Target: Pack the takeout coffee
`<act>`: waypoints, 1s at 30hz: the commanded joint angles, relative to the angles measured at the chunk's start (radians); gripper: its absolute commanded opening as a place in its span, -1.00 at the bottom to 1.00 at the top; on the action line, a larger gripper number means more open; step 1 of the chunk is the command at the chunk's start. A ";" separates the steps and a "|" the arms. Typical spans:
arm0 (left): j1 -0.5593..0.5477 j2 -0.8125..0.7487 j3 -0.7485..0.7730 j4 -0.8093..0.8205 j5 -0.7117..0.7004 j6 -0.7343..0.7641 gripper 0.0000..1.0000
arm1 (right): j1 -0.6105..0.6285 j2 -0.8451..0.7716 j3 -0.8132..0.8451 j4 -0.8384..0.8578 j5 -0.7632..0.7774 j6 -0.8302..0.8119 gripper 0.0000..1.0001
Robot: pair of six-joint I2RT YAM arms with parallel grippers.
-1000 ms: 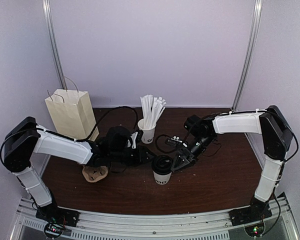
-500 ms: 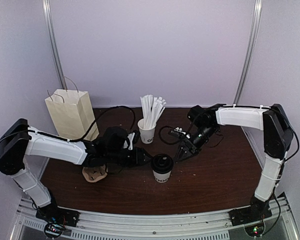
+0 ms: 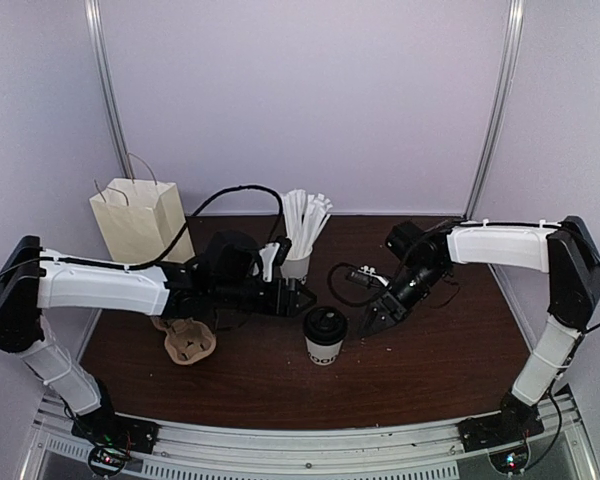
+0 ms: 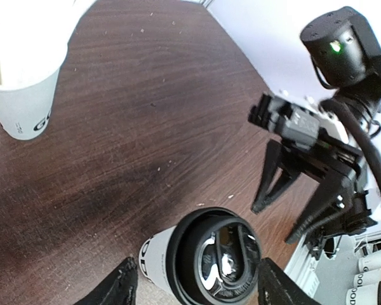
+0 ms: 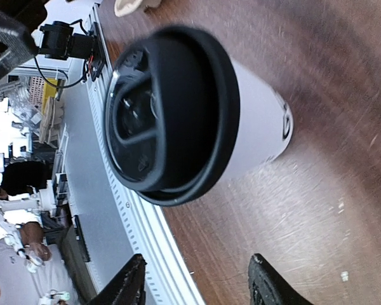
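**Lidded cup stands free on the table, both grippers open beside it, packing not yet begun**

At far left the paper bag (image 3: 138,225) stands upright, with the brown pulp tray (image 3: 190,346) lying in front of it on the table (image 3: 430,370). The left gripper (image 3: 302,298) hovers just behind the coffee, jaws wide and empty. The cup of wrapped sticks (image 3: 297,264) is right behind it. The takeout cup (image 3: 323,352) stands upright at centre, and its black lid (image 3: 325,324) looks seated. To its right, the right gripper (image 3: 378,318) sits low with its jaws moderately spread, holding nothing. The capping looks done. The next move probably calls for one gripper to close around the cup's wall below the lid and carry it level toward the tray or bag.
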 commanded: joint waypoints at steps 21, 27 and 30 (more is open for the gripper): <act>-0.004 0.166 0.013 0.028 0.031 -0.022 0.19 | 0.085 0.107 0.021 0.118 -0.071 0.125 0.36; -0.003 0.165 -0.012 0.073 0.047 -0.079 0.15 | 0.087 0.124 0.034 0.127 -0.082 0.144 0.59; -0.006 0.170 -0.020 0.100 0.048 -0.118 0.13 | 0.090 0.123 0.033 0.143 -0.081 0.159 0.59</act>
